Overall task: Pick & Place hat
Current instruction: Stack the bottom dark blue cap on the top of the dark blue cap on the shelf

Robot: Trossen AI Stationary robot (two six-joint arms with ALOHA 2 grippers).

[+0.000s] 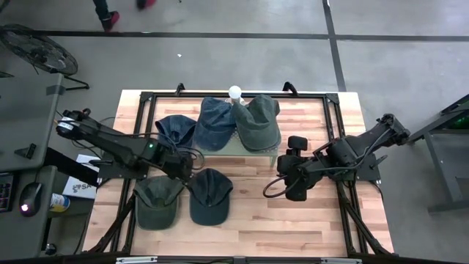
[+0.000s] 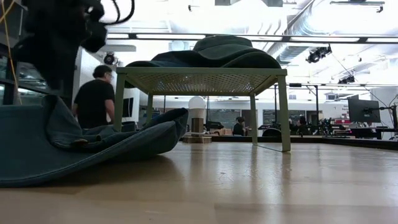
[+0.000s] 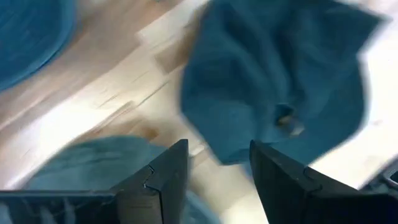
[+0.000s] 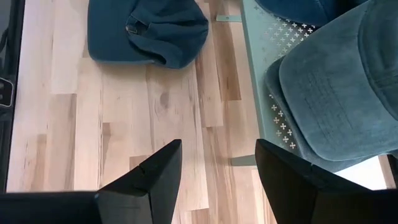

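Both arms are matte black, built of chunky jointed segments with looping black cables. The left arm (image 1: 121, 147) carries a small green light; each hand ends in two flat, dark, angular fingers (image 4: 146, 180).

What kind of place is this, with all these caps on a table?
Probably a robotics lab or workshop: two dark robot arms flank a pale wooden table strewn with denim caps, and behind it lie an open hall with computer monitors, exposed ceiling ducts and people at benches.
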